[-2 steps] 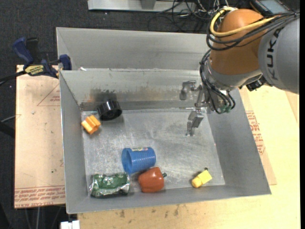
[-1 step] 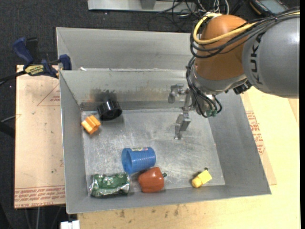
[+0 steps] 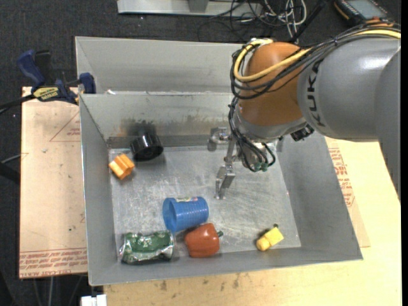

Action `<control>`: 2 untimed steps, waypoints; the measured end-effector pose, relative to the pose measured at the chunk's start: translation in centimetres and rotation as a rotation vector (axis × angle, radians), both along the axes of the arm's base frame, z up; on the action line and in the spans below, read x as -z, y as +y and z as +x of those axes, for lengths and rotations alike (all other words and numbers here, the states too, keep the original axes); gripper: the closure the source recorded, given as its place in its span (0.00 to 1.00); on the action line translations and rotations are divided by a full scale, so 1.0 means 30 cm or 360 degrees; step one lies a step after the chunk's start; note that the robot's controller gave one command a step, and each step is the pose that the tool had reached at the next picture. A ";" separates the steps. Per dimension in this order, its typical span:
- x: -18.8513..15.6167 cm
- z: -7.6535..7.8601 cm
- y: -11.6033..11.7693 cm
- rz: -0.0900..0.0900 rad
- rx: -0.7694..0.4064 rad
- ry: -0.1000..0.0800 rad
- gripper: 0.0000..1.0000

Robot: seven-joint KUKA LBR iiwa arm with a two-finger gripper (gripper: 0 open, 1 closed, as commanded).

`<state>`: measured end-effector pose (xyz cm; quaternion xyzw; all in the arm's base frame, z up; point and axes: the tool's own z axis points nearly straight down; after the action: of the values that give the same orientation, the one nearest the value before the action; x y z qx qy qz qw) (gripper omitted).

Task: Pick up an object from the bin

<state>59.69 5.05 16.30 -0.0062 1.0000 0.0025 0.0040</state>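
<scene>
I cannot tell if my jaws are apart, but the blue cup (image 3: 185, 213) near my gripper (image 3: 223, 182) looks light and hard, best pinched at its rim.

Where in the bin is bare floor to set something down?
Bare floor lies between the orange block, black cup and blue cup, and between the gripper and the yellow piece. Crowded: blue cup, green can, red pepper.
</scene>
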 end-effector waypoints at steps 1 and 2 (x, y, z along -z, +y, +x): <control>0.101 -0.100 0.043 -0.0008 0.0031 0.0019 0.00; 0.280 -0.027 0.456 0.0003 0.0045 0.0002 1.00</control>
<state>58.88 18.73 7.90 0.0080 1.0000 0.0034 0.0034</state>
